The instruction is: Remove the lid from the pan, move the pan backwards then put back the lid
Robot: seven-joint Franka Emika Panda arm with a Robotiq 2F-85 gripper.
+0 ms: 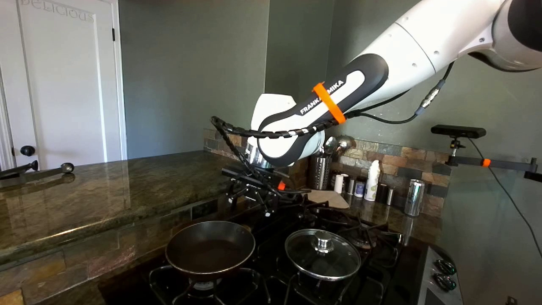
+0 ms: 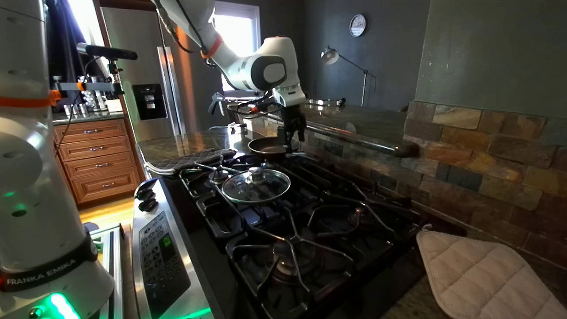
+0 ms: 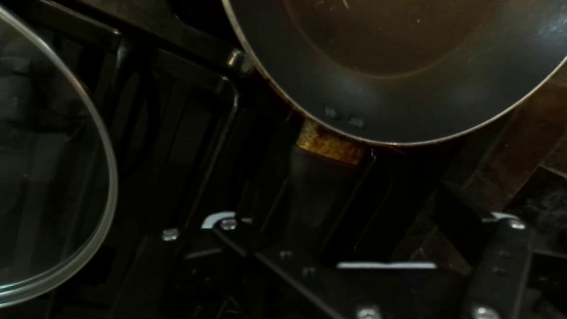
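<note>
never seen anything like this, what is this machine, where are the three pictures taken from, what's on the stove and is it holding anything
The white machine is a robot arm, ending in a black gripper with two fingers. The two wider pictures look on from outside the robot, from different places; the dark close-up is taken from its wrist. On the gas stove sits a dark frying pan, uncovered. The glass lid lies apart from it, knob up. In the close-up the fingers stand wide apart, with the pan's handle showing between them. Nothing looks gripped, though it is too dark to tell whether they touch the handle.
</note>
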